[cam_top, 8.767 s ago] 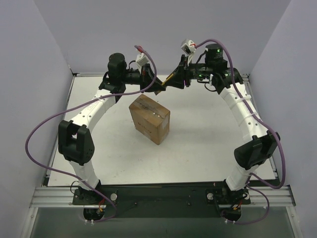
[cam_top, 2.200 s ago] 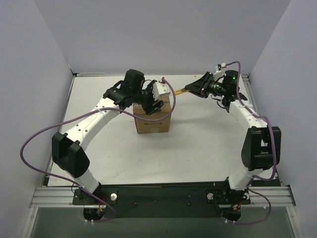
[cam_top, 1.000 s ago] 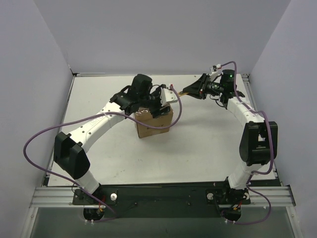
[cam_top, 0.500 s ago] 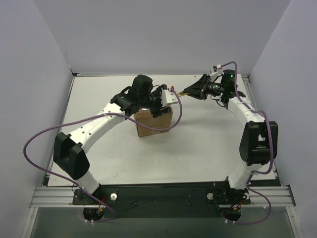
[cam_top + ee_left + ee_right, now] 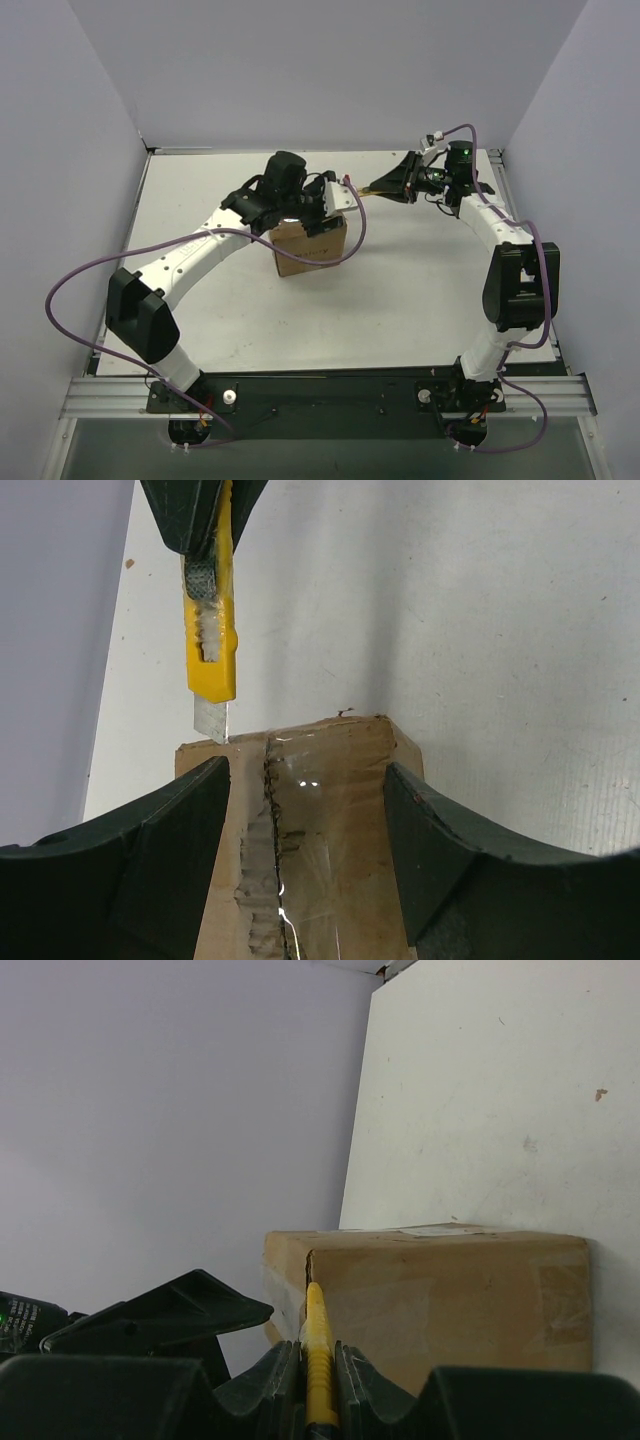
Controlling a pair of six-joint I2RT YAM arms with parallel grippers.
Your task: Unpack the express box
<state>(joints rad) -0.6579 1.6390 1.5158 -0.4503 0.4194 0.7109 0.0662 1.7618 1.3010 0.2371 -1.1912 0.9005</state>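
Observation:
The express box (image 5: 312, 252), a brown carton, stands mid-table with its taped top seam (image 5: 272, 820) torn and ragged. My left gripper (image 5: 324, 212) reaches over the box top, jaws open. Its black fingers (image 5: 165, 850) straddle the seam above the top face (image 5: 330, 830), and I cannot tell whether they touch it. My right gripper (image 5: 388, 184) is shut on a yellow utility knife (image 5: 317, 1325). The knife's blade (image 5: 210, 720) meets the box's far top edge, at a corner seam of the box (image 5: 450, 1290). In the right wrist view the right gripper (image 5: 318, 1348) clamps the knife handle.
The white table (image 5: 430, 290) is walled by grey panels at the left, back and right. Purple cables (image 5: 70, 300) loop beside both arms. A left finger (image 5: 160, 1320) shows dark beside the box in the right wrist view.
Since the earliest frame the box has been turned square, the left gripper has come over its top and the knife has reached its edge. Over the last second almost nothing moved.

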